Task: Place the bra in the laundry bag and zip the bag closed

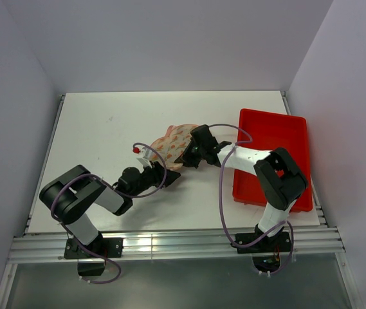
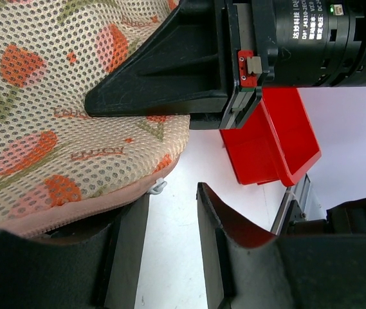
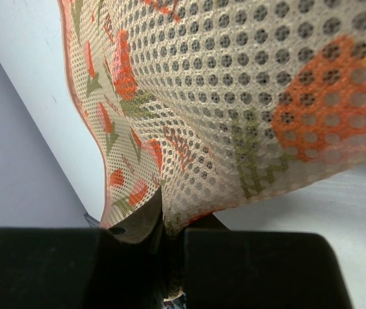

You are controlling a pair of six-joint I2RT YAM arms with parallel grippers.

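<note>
Laundry bag (image 1: 175, 141) | mesh pinched in right jaws | red tray (image 1: 274, 115) near

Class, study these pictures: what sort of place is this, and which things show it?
Probably a robotics lab test cell: two robot arms bolted to a metal rail, a white table boxed in by plain walls.

Bright even light, soft shadows — glare on front rail (image 1: 137, 243); laundry bag (image 3: 189, 129) mesh sharp, wrist cams.

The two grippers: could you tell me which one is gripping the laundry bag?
The right gripper: its jaws pinch the mesh of the laundry bag, whereas the left gripper stands open, holding nothing.
</note>
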